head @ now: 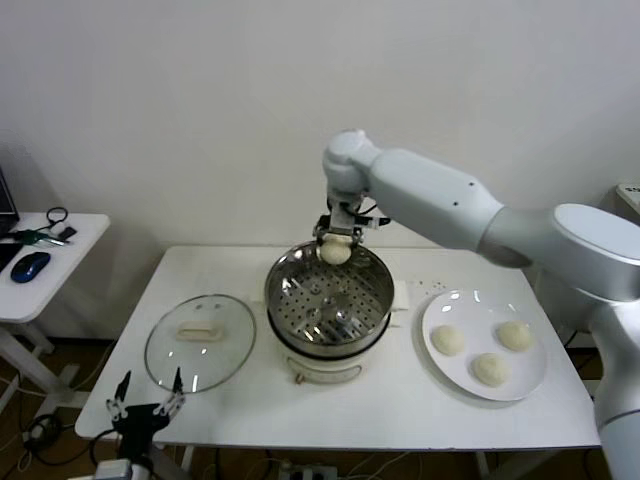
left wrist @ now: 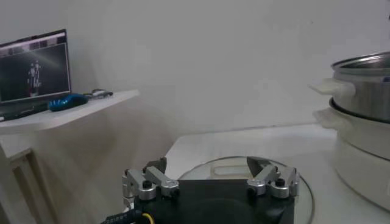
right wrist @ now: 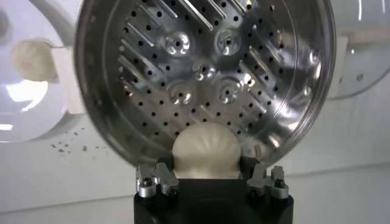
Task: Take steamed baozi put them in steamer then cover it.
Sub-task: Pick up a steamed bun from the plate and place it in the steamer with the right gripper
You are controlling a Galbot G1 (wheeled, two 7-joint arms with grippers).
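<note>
Left gripper [head: 145, 402]: parked low at the counter's near edge, jaws spread wide on nothing, just short of the lid.
Counter [head: 230, 415]: flat white top carrying all the cookware.
Glass lid [head: 200, 341]: round clear dome with a cream bar handle, lying flat, left of the pot and apart from it.
Plate [head: 528, 375]: flat glossy white disc right of the pot, bearing three steamed baozi [head: 489, 368], smooth cream domes.
Steamer [head: 329, 303]: round polished steel pot on a white base; perforated tray [right wrist: 207, 73] inside shows no bun on it.
Right gripper [head: 337, 244]: poised over the pot's far rim, jaws widely parted and closed on the fourth baozi [right wrist: 205, 152], soft pleated dough.
Key relation: tray lies directly below and slightly nearward of the held bun; a round bun gives no long axis; right arm is the nearer one.
Judgement: lowering and release come next; lidding remains.
</note>
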